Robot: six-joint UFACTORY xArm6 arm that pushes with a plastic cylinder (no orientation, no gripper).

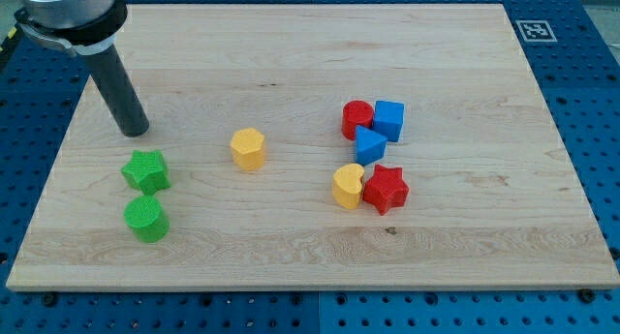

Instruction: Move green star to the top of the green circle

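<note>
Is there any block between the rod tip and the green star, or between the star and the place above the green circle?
Nothing visible blocks either. My tip is just above-left of the green star, bare board between. The star already sits directly above the green circle.

My tip point(135, 132) rests on the wooden board point(291, 44) near its left edge, towards the top-left corner. Just below it, apart from it, sits the green star point(145, 171). The green circle point(146, 219) lies directly beneath the star, nearly touching it, closer to the bottom-left corner. A yellow hexagon point(248, 148) stands alone left of the board's middle. Right of the middle is a cluster: a red cylinder point(356, 119) touching a blue cube point(389, 119), a blue triangle point(369, 144) just below them, then a yellow heart point(348, 186) beside a red star point(386, 188).
</note>
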